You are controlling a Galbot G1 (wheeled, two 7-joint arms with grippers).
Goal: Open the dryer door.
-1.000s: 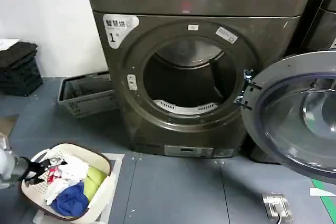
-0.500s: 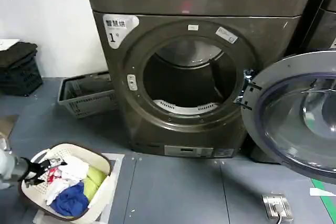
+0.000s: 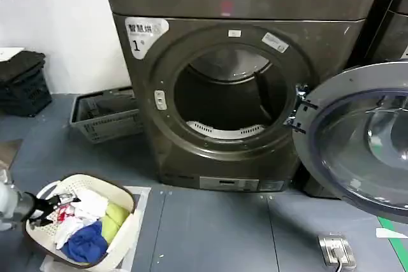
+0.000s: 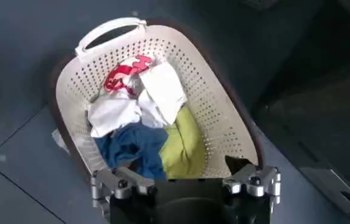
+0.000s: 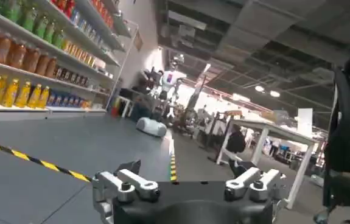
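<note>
The dryer (image 3: 191, 138) carries a white "1" sticker (image 3: 143, 33). Its dryer door (image 3: 331, 125) stands swung wide to the right, grey inner face and glass bowl toward me, hinged at the drum opening (image 3: 226, 97), which is dark inside. My left gripper (image 3: 46, 208) is low at the far left, at the rim of a white laundry basket (image 3: 127, 230); in the left wrist view it (image 4: 184, 167) hangs open over the basket (image 4: 223, 115) of clothes, holding nothing. My right gripper (image 5: 184, 169) is open, pointing out into the room, away from the dryer.
A grey basket (image 3: 105, 116) lies by the wall left of the dryer, black crates (image 3: 22, 84) beyond it. A metal plate (image 3: 336, 250) and green tape (image 3: 390, 229) lie on the floor at the front right. Another dark machine (image 3: 390, 27) stands to the right.
</note>
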